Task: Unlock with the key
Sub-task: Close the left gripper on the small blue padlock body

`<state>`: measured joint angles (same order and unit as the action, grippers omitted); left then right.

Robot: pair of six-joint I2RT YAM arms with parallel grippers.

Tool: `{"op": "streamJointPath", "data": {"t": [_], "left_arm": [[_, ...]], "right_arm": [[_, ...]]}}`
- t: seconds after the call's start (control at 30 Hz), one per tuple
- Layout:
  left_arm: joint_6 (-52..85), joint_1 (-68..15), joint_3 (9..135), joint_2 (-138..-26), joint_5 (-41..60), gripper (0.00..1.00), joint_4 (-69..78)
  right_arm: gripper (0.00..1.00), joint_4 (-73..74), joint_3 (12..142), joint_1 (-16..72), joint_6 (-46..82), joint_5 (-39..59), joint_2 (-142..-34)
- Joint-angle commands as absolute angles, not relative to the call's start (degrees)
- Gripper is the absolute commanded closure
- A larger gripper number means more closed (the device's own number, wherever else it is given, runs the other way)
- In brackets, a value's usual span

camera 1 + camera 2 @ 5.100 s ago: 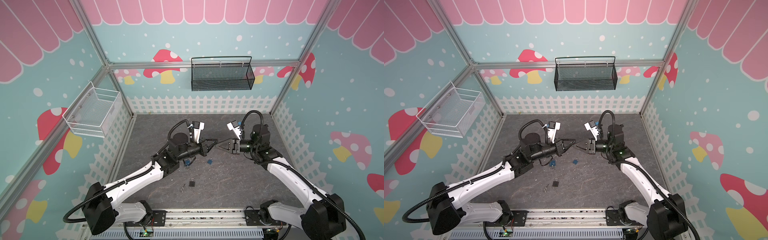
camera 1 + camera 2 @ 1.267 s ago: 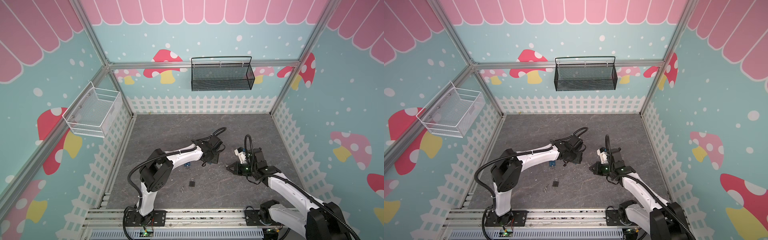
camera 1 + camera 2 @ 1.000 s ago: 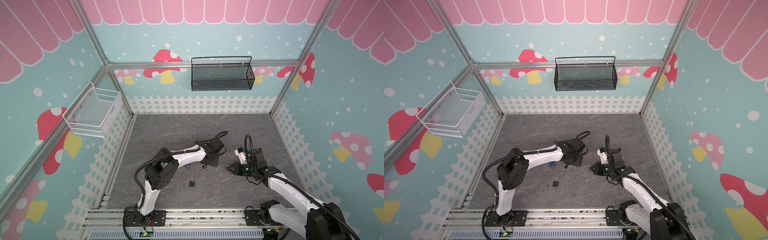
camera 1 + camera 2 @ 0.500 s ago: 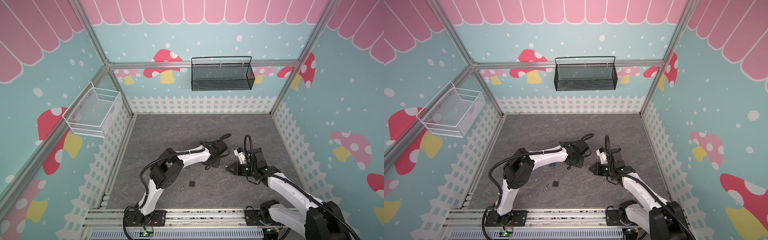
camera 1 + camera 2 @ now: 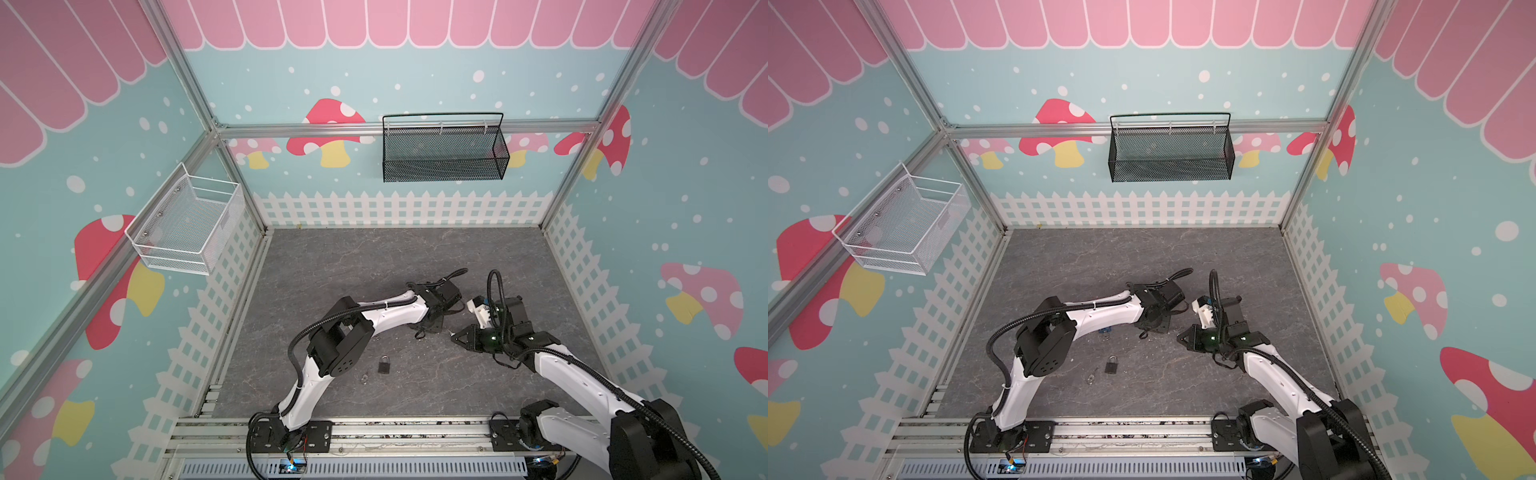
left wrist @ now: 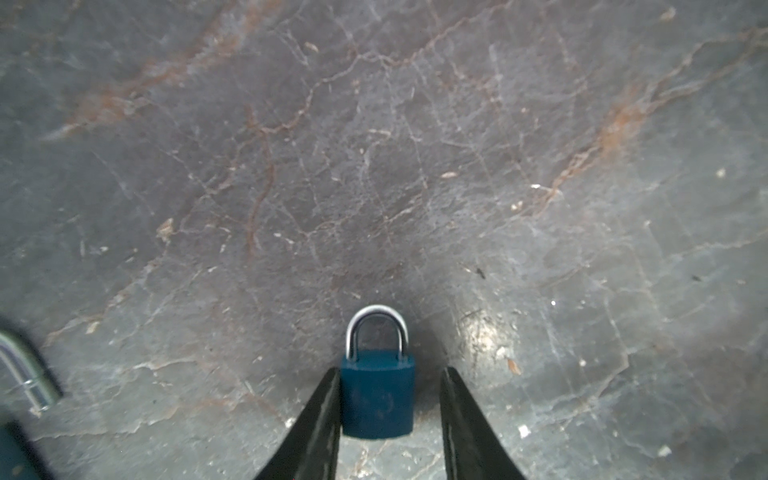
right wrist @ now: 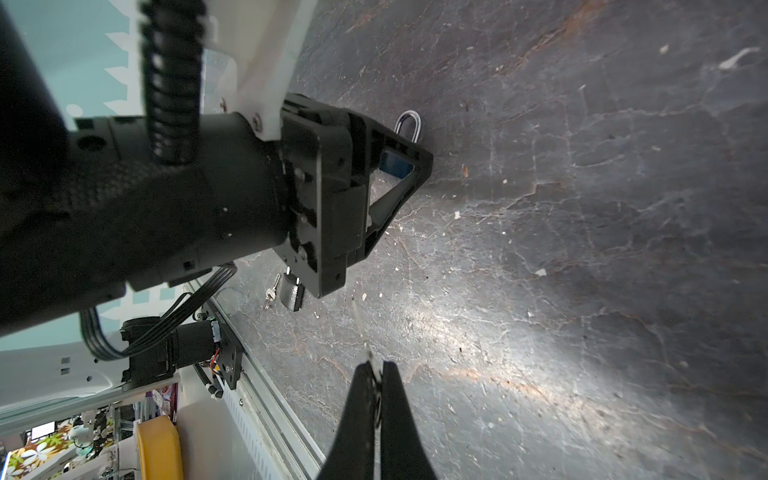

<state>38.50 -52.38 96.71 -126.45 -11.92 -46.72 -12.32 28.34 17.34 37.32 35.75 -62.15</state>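
The blue padlock [image 6: 377, 399] lies flat on the grey mat [image 6: 374, 166]. Its shackle is seated in the body, so it looks locked. It sits between the fingers of my left gripper [image 6: 390, 376]. One finger [image 6: 320, 419] touches the side of the lock's body, and the other finger [image 6: 461, 415] stands just off the opposite side. The jaws are partly apart and clamp nothing yet. In both top views the padlock is hidden beneath the left gripper [image 5: 430, 328], just below the middle of the frame.

My right gripper [image 7: 377, 370] is pinched fully closed on the key [image 7: 364, 336], whose thin silver blade sticks out past the fingertips. In a top view the right gripper [image 5: 457, 337] sits just to the right of my left one, tips pointing toward it, the two near but apart.

Lower in the frame, toward the front rail, a dark padlock [image 5: 384, 365] lies with a small bunch of keys [image 5: 365, 378] beside it, well apart from both grippers.

I judge the task to be under way but short of its main step. The key is in hand, and the lock is framed but not secured. What is left is to close on the lock, steady it so the keyhole faces the key, push the blade in, and turn until the shackle springs free. I cannot see the keyhole from here.
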Motion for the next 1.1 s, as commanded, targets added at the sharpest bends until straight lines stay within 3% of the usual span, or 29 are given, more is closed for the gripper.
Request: {"op": "streamJointPath", "data": {"t": [0.0,0.33,0.5,0.63,0.77,1.07], "left_arm": [[39.7,-52.5,96.3,-128.6,-14.7,0.63,-50.3],[39.4,-52.5,97.1,-130.7,-14.9,0.69,-51.8],[39.2,-52.4,97.6,-131.3,-14.3,0.78,-51.8],[39.1,-52.2,97.9,-130.8,-13.1,0.94,-51.7],[40.5,-52.0,97.7,-128.3,-13.3,1.0,-51.8],[48.7,-51.0,95.3,-119.4,-13.1,1.0,-50.6]], "right_arm": [[1.0,-11.3,27.7,17.0,36.9,36.4,-62.4],[1.0,-10.6,27.8,16.7,37.3,36.8,-62.7],[1.0,-10.5,27.5,16.6,37.5,36.9,-62.6],[1.0,-9.6,28.1,16.6,36.8,39.1,-62.7],[1.0,-12.1,29.8,16.6,35.6,37.4,-62.7],[1.0,-16.2,33.1,16.6,34.1,36.6,-64.2]]}}
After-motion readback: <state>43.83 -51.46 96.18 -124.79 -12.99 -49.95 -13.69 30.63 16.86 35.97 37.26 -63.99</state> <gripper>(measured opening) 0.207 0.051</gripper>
